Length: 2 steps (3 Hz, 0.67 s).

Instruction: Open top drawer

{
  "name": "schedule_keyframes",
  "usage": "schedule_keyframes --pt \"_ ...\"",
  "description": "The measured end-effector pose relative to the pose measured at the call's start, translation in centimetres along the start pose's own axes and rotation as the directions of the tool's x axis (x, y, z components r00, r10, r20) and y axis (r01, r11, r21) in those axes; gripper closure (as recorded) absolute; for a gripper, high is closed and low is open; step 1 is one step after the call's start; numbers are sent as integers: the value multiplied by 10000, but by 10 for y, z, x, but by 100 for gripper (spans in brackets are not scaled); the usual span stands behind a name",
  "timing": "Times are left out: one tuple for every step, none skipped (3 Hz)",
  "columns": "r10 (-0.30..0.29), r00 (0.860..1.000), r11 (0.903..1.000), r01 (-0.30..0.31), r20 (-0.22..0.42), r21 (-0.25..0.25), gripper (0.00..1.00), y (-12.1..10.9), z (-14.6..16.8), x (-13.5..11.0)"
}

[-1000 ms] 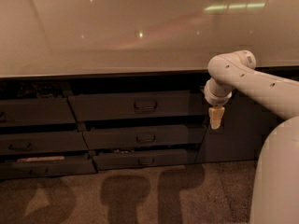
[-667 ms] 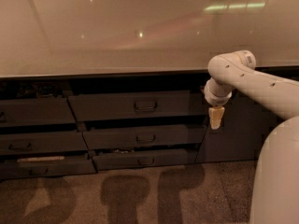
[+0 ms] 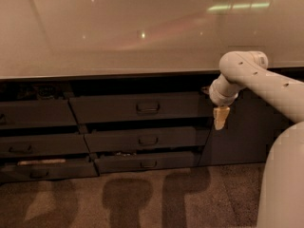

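Nothing shifts since a second ago: we hold our gripper (image 3: 221,118), grip state impossible to tell, off the right end of the top drawer (image 3: 109,109), its handle (image 3: 147,108) untouched.
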<state>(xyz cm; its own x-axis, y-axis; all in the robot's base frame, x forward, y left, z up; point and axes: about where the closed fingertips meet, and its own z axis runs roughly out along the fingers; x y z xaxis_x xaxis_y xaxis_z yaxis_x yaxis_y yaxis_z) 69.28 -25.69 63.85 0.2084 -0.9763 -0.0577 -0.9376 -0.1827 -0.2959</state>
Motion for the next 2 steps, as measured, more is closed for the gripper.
schedule_keyframes --pt "-9 10000 10000 9 -7 -24 0 1 1 0" --pt "-9 10000 10000 9 -7 -25 17 1 1 0"
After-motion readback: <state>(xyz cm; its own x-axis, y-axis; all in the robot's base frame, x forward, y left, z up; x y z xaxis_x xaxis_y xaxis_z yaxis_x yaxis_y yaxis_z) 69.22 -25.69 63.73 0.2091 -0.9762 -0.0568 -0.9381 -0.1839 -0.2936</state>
